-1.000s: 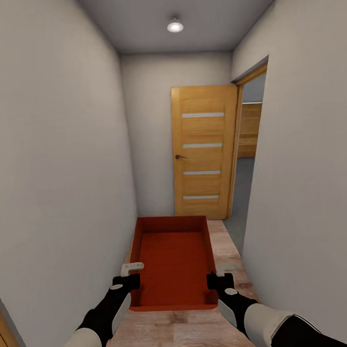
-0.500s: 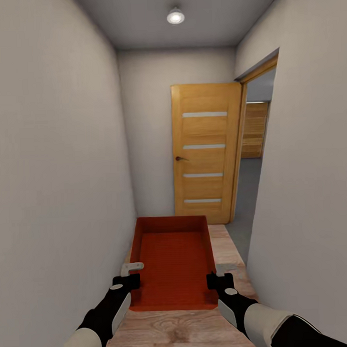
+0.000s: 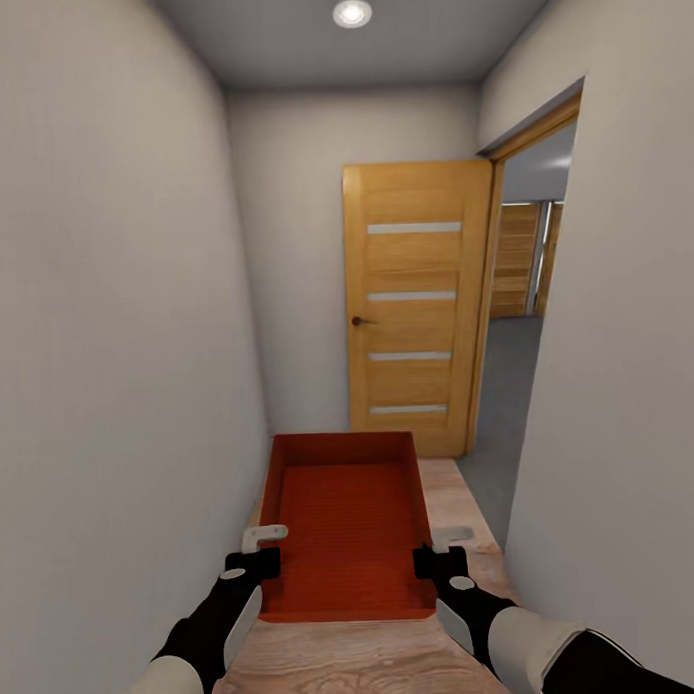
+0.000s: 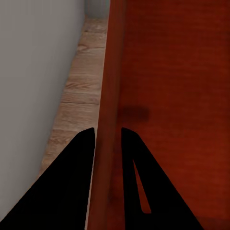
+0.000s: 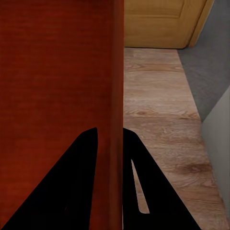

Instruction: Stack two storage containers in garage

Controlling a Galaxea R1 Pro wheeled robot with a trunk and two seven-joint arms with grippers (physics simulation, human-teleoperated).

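Note:
An orange-red open-topped storage container (image 3: 343, 527) hangs level in front of me over the light wood-plank floor of a narrow hallway. My left gripper (image 3: 258, 558) is shut on its left wall, and my right gripper (image 3: 432, 556) is shut on its right wall. In the left wrist view the gripper (image 4: 108, 132) has its black fingers on either side of the thin container wall (image 4: 108, 86). The right wrist view shows the same grip, with the gripper (image 5: 110, 130) pinching the container wall (image 5: 117, 72). The container is empty.
White walls close in on both sides. A slatted light-wood door (image 3: 418, 304) stands open at the hallway's end. To its right a doorway (image 3: 526, 311) opens onto a dark grey floor (image 3: 509, 391). The wood-plank floor (image 3: 458, 503) runs ahead to the door.
The whole view has shifted: the camera has rolled forward down the hallway, so the door looks larger and the doorway wider. Both grippers still hold the container the same way.

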